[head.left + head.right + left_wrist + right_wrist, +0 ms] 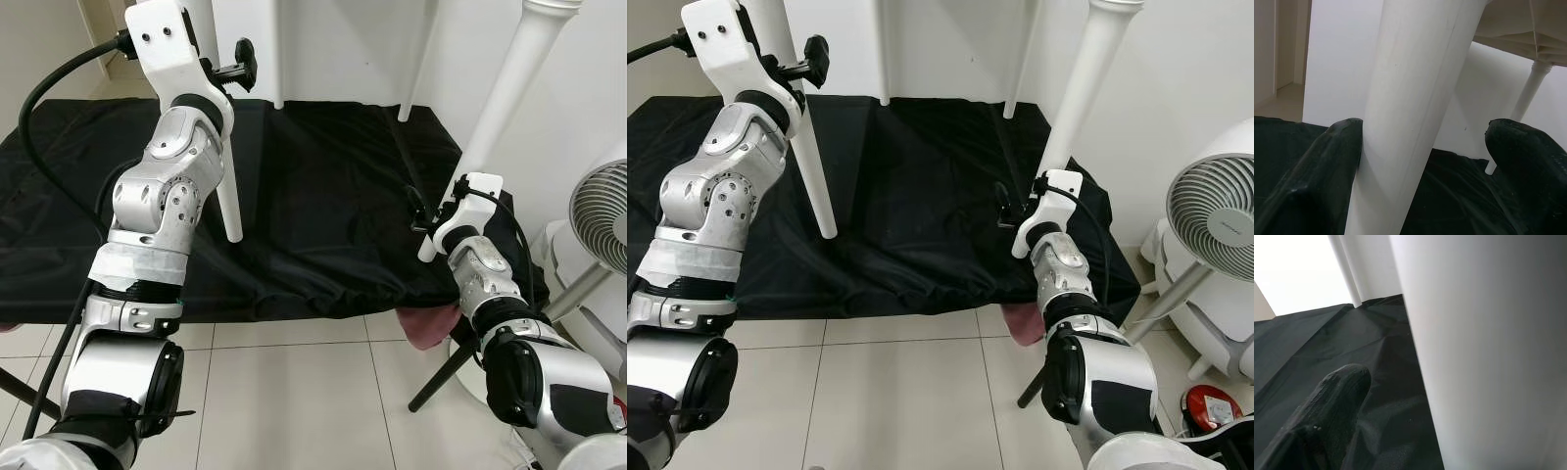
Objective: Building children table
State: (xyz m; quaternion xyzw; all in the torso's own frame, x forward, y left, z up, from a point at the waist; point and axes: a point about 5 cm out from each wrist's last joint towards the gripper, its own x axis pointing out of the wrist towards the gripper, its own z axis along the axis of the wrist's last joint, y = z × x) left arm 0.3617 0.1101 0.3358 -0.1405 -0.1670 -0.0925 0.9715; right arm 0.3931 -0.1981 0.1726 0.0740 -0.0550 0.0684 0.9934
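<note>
Here a black cloth (323, 215) is seen spread over a low counter, its front edge hanging above a floor (294, 392) of pale tiles. At the right a white fan (1215, 220) stands on a stand beside the counter, and a red object (1213, 406) lies on the floor below it. Something pink (431, 328) shows under the cloth's corner near the right arm. A dark slanted rod (441, 377) runs to the floor there. No writing can be read anywhere.

The table is made of white plastic with round, tapering legs; the underside of its top, ribbed, is glimpsed in the left wrist view. The legs stand on the cloth: two far legs (277, 59) are seen at the back near a white wall. A near leg (227, 196) is framed by the left gripper (1425, 142), held high at the left; one finger (1327, 166) is pressed against the leg, the other is kept apart from it, so the jaws are spread and not clamped. A fourth leg (509, 88), tilted, rises at the right, its foot by the right gripper (1011, 211). In the right wrist view one finger (1332, 416) lies beside that leg (1488, 347); whether these jaws are spread or closed cannot be told.
</note>
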